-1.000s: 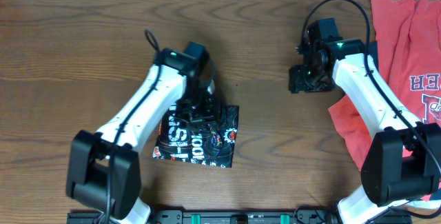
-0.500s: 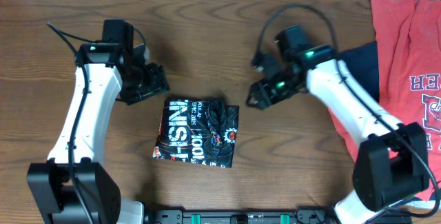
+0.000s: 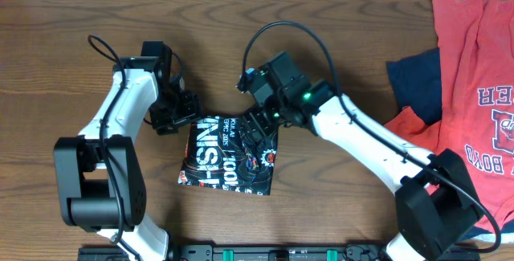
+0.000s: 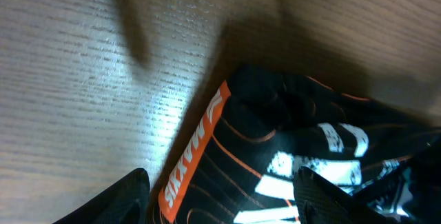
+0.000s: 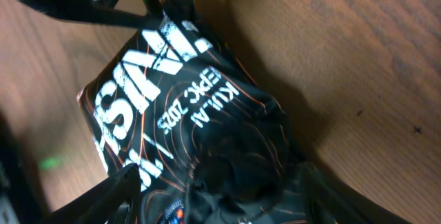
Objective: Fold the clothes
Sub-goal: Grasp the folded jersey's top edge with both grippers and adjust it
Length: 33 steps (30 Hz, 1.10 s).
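Note:
The black jersey (image 3: pixel 229 157), with orange contour lines and white lettering, lies folded into a small square at the table's front centre. My left gripper (image 3: pixel 178 116) is open at its upper left corner; the left wrist view shows the orange-trimmed corner of the jersey (image 4: pixel 275 162) between the spread fingers (image 4: pixel 227 207). My right gripper (image 3: pixel 259 123) is open over the jersey's upper right, bunched part. The right wrist view shows that raised black fold of the jersey (image 5: pixel 227 162) between the open fingers (image 5: pixel 227 200).
A red T-shirt with white lettering (image 3: pixel 474 76) lies at the right edge, and a navy garment (image 3: pixel 416 76) is partly under it. Brown wooden table (image 3: pixel 337 36) surrounds the jersey.
Both arms have moved in to the jersey: the left gripper came down to its upper left corner, the right gripper swung left from right of mid-table onto its upper right part. The jersey has not moved.

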Each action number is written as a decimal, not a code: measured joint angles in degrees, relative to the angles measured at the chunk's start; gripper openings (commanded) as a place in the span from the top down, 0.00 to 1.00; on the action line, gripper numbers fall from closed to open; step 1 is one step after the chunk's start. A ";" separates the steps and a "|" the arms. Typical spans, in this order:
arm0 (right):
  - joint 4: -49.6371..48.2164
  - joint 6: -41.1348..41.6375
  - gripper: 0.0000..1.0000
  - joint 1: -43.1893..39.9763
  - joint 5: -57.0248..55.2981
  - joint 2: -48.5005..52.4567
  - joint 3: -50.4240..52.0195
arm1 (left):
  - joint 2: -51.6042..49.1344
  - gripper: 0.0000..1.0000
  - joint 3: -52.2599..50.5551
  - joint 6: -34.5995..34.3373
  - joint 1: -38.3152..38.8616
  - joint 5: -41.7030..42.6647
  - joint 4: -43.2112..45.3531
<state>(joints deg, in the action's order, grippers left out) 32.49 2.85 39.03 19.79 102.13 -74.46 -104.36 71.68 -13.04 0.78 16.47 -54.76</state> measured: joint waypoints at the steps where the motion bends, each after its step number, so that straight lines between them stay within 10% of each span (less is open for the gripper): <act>1: -0.26 0.33 0.29 0.52 -0.83 0.00 0.00 | -0.26 0.31 0.00 0.00 -0.02 0.00 0.17; 4: -0.42 1.84 0.37 1.92 -3.43 0.09 0.00 | -0.55 0.31 0.00 0.00 -0.02 0.00 0.94; 10: 2.73 8.28 0.99 2.69 -10.54 3.17 0.00 | -0.55 0.31 0.00 0.00 -0.02 -0.13 1.03; 31: 21.70 28.37 0.79 -1.51 -31.78 6.82 0.37 | -0.55 0.21 -0.02 0.31 -0.02 2.32 3.30; 33: 21.68 28.68 0.63 -2.16 -31.54 5.27 0.37 | -0.55 0.18 -0.04 1.46 -0.02 5.60 6.21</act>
<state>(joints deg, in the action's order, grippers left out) 54.17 31.53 36.86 -11.75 107.39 -74.08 -104.90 71.64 -11.57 0.75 22.06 -48.56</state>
